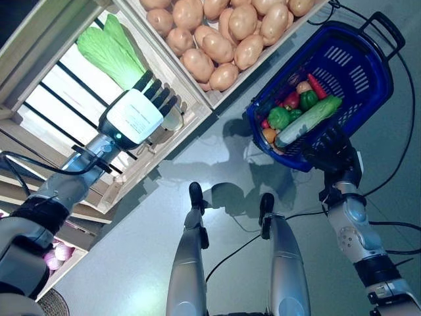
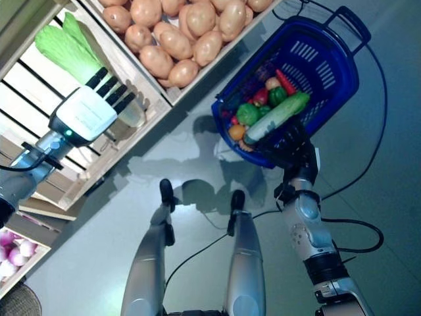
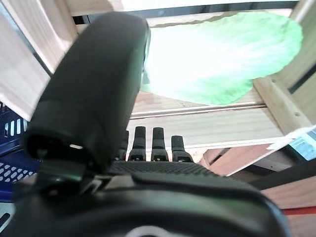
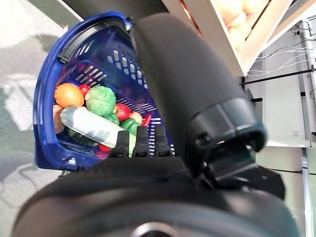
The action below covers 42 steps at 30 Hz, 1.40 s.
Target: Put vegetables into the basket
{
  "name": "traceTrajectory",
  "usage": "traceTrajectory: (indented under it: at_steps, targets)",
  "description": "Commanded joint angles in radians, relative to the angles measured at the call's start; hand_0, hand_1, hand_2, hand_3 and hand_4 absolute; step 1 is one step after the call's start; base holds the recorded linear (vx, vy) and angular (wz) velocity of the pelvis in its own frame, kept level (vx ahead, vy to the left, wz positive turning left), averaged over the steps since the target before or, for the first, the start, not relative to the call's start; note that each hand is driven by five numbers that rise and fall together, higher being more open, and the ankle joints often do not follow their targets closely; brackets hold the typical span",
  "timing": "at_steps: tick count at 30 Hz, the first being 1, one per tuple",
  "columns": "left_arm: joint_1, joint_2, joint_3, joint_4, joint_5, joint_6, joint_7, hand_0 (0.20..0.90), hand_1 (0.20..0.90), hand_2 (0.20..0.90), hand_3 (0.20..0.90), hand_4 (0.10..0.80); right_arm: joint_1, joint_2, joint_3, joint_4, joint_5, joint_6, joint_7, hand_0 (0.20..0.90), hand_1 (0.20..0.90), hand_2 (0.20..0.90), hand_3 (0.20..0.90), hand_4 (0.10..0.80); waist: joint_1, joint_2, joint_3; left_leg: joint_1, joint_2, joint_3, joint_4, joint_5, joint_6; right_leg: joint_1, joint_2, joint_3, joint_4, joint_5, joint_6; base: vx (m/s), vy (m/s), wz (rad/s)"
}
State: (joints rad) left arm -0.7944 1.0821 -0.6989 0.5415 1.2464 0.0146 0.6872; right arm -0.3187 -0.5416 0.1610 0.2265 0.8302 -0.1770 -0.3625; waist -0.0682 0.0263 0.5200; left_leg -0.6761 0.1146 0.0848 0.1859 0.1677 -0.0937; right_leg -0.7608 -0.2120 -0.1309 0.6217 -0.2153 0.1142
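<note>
Step in hand: reach for the next vegetable, judged from the left hand's position; nothing grasped yet.
Left hand (image 1: pixel 135 113): upper left of the head view, fingers straight and released, holding nothing, extended over the wooden crate (image 1: pixel 187 99) edge.
Leafy cabbage (image 1: pixel 108 49): upper left, lying in the slatted crate just beyond the left fingertips; apart from them in the wrist view.
Potatoes (image 1: pixel 223 33): top centre, heaped in the neighbouring crate compartment.
Basket (image 1: pixel 358 72): upper right, blue, tilted, already holding a long leafy cabbage, peppers and other produce.
Right hand (image 1: pixel 332 153): under the basket's lower rim, supporting it; its fingers are straight and open.
Next move: advance the left hand onto the cabbage and close round it, then carry it across to the basket.
</note>
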Motion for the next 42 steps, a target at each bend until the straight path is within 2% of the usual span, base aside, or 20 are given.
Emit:
traceTrajectory:
  at_steps: [1, 4, 11, 15, 20, 21, 24, 25, 26, 32, 34, 37, 38, 42]
  targets:
    - [-0.115, 0.020, 0.092, -0.027, -0.005, 0.070, 0.009, 0.900, 0.900, 0.900, 0.900, 0.800, -0.035, -0.046, -0.063, -0.117, -0.049, -0.074, 0.006, 0.900, 0.900, 0.900, 0.900, 0.800, -0.011, -0.028, 0.000, -0.038, 0.020, 0.039, 0.190, -0.145, -0.009, 0.065, 0.029, -0.006, -0.195, 0.168, -0.031, 0.000, 0.000, 0.00]
    - [-0.133, 0.011, 0.078, -0.001, 0.016, 0.065, -0.003, 0.900, 0.900, 0.900, 0.900, 0.800, -0.038, -0.050, -0.069, -0.126, -0.049, -0.071, -0.001, 0.900, 0.900, 0.900, 0.900, 0.800, -0.019, -0.032, 0.000, -0.059, 0.024, 0.038, 0.218, -0.157, -0.008, 0.045, 0.027, 0.000, -0.177, 0.165, -0.033, 0.000, 0.000, 0.00]
    - [-0.185, -0.005, 0.051, 0.045, -0.019, 0.145, -0.042, 0.900, 0.900, 0.900, 0.900, 0.800, -0.045, -0.078, -0.084, -0.155, -0.045, -0.071, -0.014, 0.900, 0.900, 0.900, 0.900, 0.800, -0.034, -0.033, 0.000, -0.136, 0.032, 0.037, 0.323, -0.210, 0.010, -0.041, 0.017, 0.021, -0.082, 0.134, -0.044, -0.018, 0.057, 0.00]
    - [-0.198, -0.018, 0.055, 0.069, -0.014, 0.155, -0.045, 0.900, 0.900, 0.900, 0.900, 0.800, -0.043, -0.075, -0.095, -0.159, -0.052, -0.074, -0.019, 0.900, 0.900, 0.900, 0.900, 0.800, -0.037, -0.034, 0.000, -0.159, 0.034, 0.040, 0.365, -0.239, 0.020, -0.069, 0.007, 0.024, -0.039, 0.118, -0.047, -0.024, 0.045, -0.05]
    - [-0.207, -0.023, 0.052, 0.094, -0.018, 0.170, -0.049, 0.900, 0.900, 0.900, 0.900, 0.800, -0.040, -0.072, -0.104, -0.169, -0.054, -0.073, -0.025, 0.900, 0.900, 0.900, 0.900, 0.800, -0.041, -0.034, 0.000, -0.193, 0.032, 0.039, 0.418, -0.272, 0.031, -0.114, -0.001, 0.034, 0.019, 0.106, -0.044, 0.002, 0.055, -0.05]
    - [-0.198, -0.026, 0.052, 0.103, -0.018, 0.174, -0.040, 0.900, 0.900, 0.900, 0.900, 0.800, -0.033, -0.074, -0.104, -0.171, -0.052, -0.069, -0.024, 0.900, 0.900, 0.900, 0.900, 0.800, -0.041, -0.034, 0.000, -0.179, 0.033, 0.032, 0.440, -0.310, 0.027, -0.103, 0.000, 0.041, 0.043, 0.076, -0.036, 0.062, 0.045, -0.04]
    - [-0.202, -0.025, 0.051, 0.119, -0.022, 0.178, -0.024, 0.900, 0.900, 0.900, 0.900, 0.800, -0.034, -0.081, -0.115, -0.172, -0.047, -0.069, -0.012, 0.900, 0.900, 0.900, 0.900, 0.800, -0.043, -0.031, 0.000, -0.201, 0.032, 0.029, 0.476, -0.331, 0.032, -0.128, -0.002, 0.050, 0.081, 0.065, -0.036, -0.019, 0.051, -0.08]
    - [-0.213, -0.023, 0.052, 0.124, -0.026, 0.179, -0.019, 0.900, 0.900, 0.900, 0.900, 0.800, -0.046, -0.087, -0.119, -0.175, -0.049, -0.065, -0.013, 0.900, 0.900, 0.900, 0.900, 0.800, -0.044, -0.030, 0.000, -0.228, 0.035, 0.037, 0.481, -0.313, 0.043, -0.158, -0.004, 0.048, 0.089, 0.084, -0.045, -0.020, 0.053, -0.05]
    - [-0.211, -0.026, 0.046, 0.131, -0.026, 0.176, -0.012, 0.900, 0.900, 0.900, 0.900, 0.800, -0.040, -0.088, -0.117, -0.174, -0.049, -0.062, -0.012, 0.900, 0.900, 0.900, 0.900, 0.800, -0.045, -0.029, 0.000, -0.216, 0.035, 0.030, 0.506, -0.350, 0.036, -0.148, -0.004, 0.056, 0.115, 0.052, -0.037, -0.013, 0.042, -0.02]
    - [-0.234, -0.035, 0.036, 0.141, -0.028, 0.184, -0.006, 0.900, 0.900, 0.900, 0.900, 0.800, -0.047, -0.096, -0.125, -0.174, -0.055, -0.047, -0.016, 0.900, 0.900, 0.900, 0.900, 0.800, -0.048, -0.024, 0.000, -0.249, 0.036, 0.026, 0.542, -0.367, 0.037, -0.186, -0.010, 0.065, 0.159, 0.039, -0.034, 0.008, 0.019, -0.02]
    - [-0.250, -0.035, 0.033, 0.130, -0.036, 0.206, -0.007, 0.900, 0.900, 0.900, 0.900, 0.800, -0.060, -0.110, -0.130, -0.179, -0.056, -0.049, -0.022, 0.900, 0.900, 0.900, 0.900, 0.800, -0.050, -0.022, 0.000, -0.289, 0.038, 0.030, 0.547, -0.341, 0.045, -0.228, -0.009, 0.068, 0.164, 0.062, -0.044, -0.083, 0.028, -0.02]
    - [-0.270, -0.035, 0.028, 0.135, -0.060, 0.215, 0.020, 0.900, 0.900, 0.900, 0.900, 0.800, -0.067, -0.118, -0.137, -0.176, -0.053, -0.045, -0.016, 0.900, 0.900, 0.900, 0.900, 0.800, -0.053, -0.022, 0.000, -0.314, 0.036, 0.024, 0.566, -0.346, 0.043, -0.254, -0.007, 0.078, 0.182, 0.061, -0.044, -0.006, 0.014, -0.01]
    - [-0.265, -0.037, 0.024, 0.136, -0.062, 0.215, 0.023, 0.900, 0.900, 0.900, 0.900, 0.800, -0.060, -0.117, -0.134, -0.174, -0.054, -0.044, -0.016, 0.900, 0.900, 0.900, 0.900, 0.800, -0.052, -0.022, 0.000, -0.296, 0.035, 0.016, 0.578, -0.374, 0.036, -0.235, -0.006, 0.082, 0.194, 0.037, -0.035, 0.070, 0.010, 0.00]
    - [-0.270, -0.037, 0.038, 0.123, -0.117, 0.233, 0.067, 0.900, 0.900, 0.900, 0.900, 0.800, -0.068, -0.125, -0.142, -0.185, -0.059, -0.035, -0.016, 0.900, 0.900, 0.900, 0.900, 0.800, -0.052, -0.026, 0.000, -0.328, 0.041, 0.012, 0.605, -0.382, 0.039, -0.267, -0.007, 0.088, 0.216, 0.036, -0.035, 0.008, 0.037, 0.00]
